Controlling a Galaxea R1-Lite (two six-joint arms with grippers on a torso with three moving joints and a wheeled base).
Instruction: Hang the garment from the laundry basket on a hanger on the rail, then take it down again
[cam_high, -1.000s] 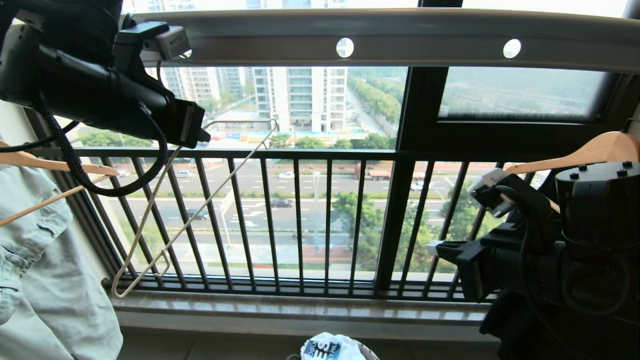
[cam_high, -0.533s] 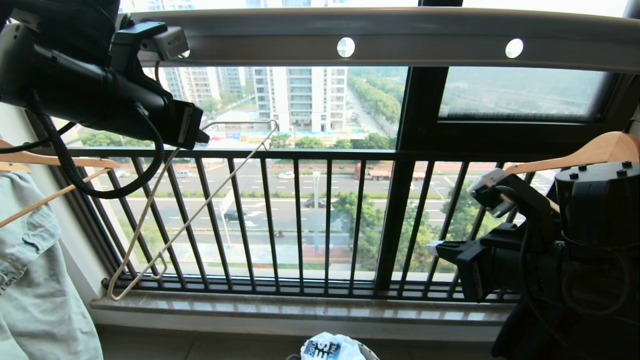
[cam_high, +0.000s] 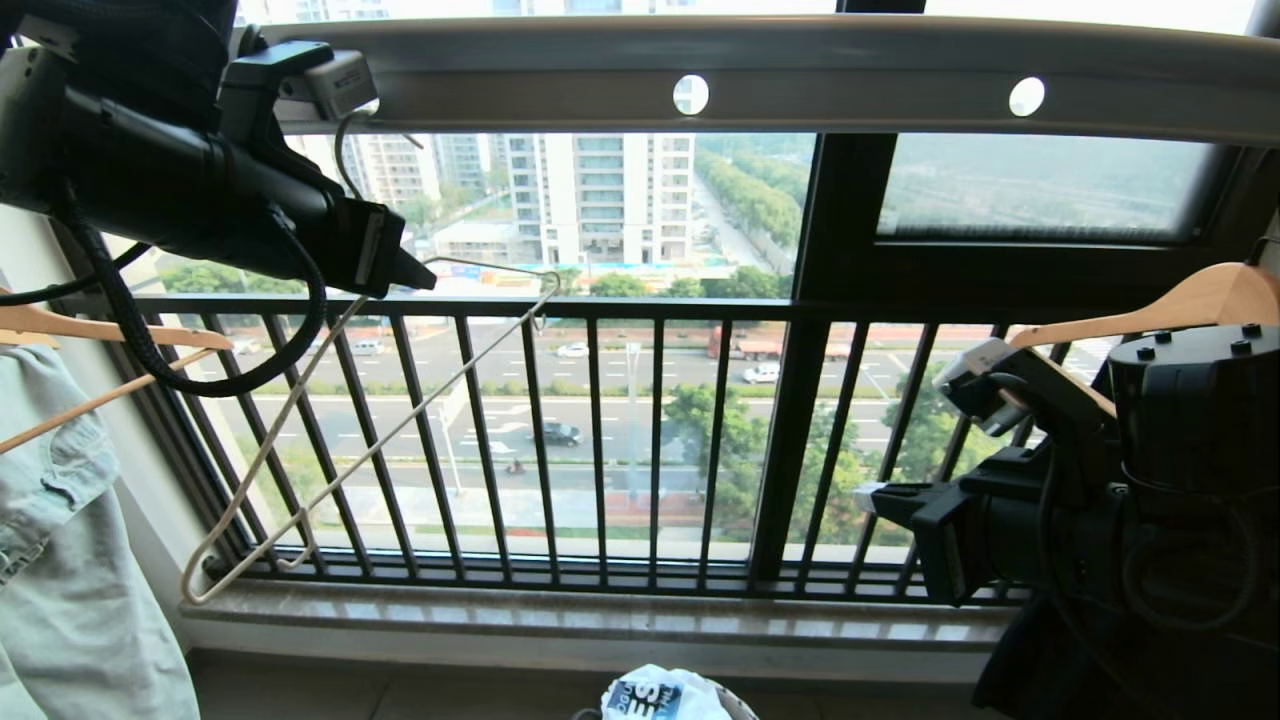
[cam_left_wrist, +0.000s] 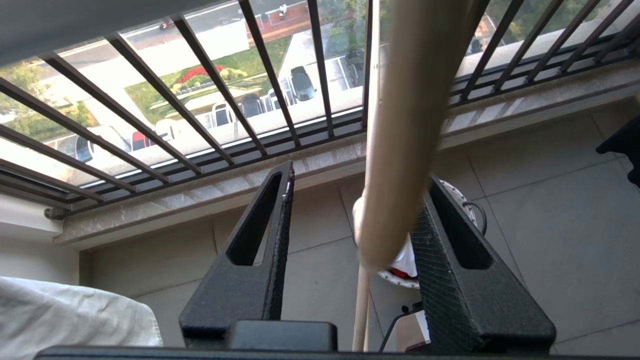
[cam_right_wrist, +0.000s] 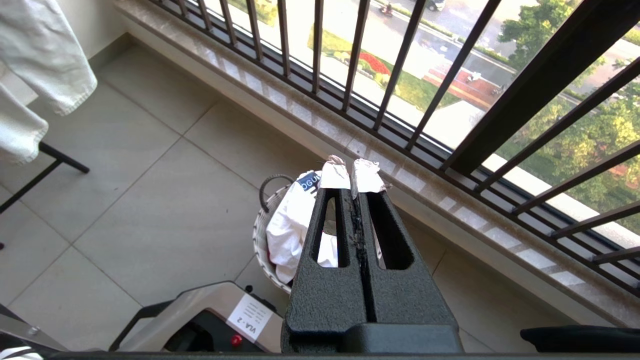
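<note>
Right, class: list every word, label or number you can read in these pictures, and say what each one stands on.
"OGU": partial white lettering on the dark blue logo of the garment in the laundry basket; the rest is hidden.
"VLA - 2": white label on the robot's base.
Smaller print on that label: too small to read.
Logo in the head view: too blurred to read.

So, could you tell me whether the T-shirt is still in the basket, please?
Yes, in. The white T-shirt sits bunched inside the basket on the floor, its blue logo showing.
</note>
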